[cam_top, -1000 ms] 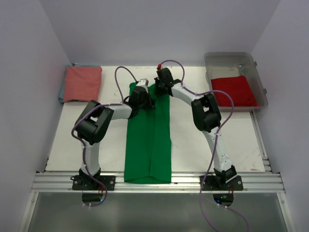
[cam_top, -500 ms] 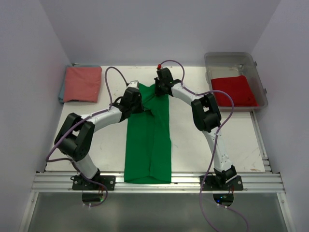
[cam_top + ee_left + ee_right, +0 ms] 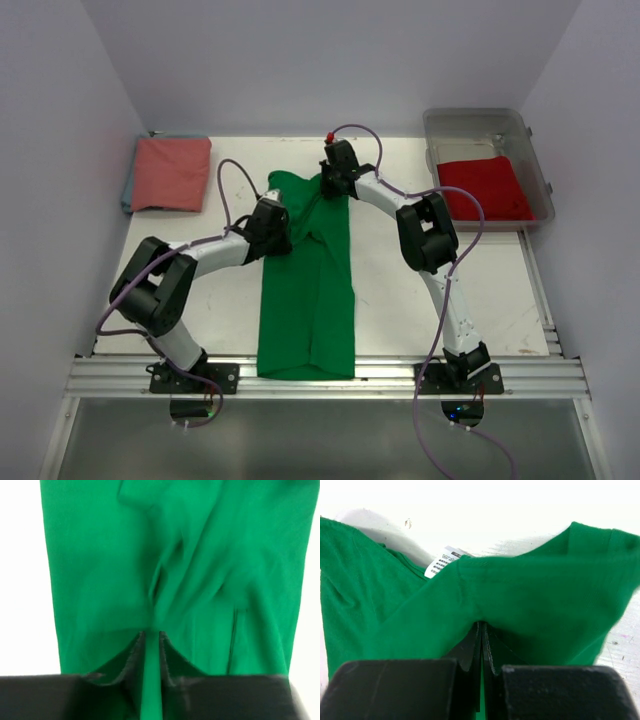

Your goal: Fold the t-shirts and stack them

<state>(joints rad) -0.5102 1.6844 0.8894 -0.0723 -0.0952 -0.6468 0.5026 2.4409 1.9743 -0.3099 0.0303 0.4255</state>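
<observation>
Top view: green t-shirt (image 3: 310,300) is a long folded strip running from the near edge to far middle; salmon-pink shirt (image 3: 172,172) at far left corner; red shirt (image 3: 487,187) in the bin (image 3: 480,122), far right corner.
Left wrist: my left gripper (image 3: 150,636) is over the green t-shirt, fingers a slit apart — whether I'm pinching, I cannot tell.
Right wrist: my right gripper (image 3: 482,628) is clamped on a raised fold of the green t-shirt.

Left gripper (image 3: 277,228) has pulled down-left in the top view. The green t-shirt (image 3: 305,300) now shows its upper-left corner, creased.
</observation>
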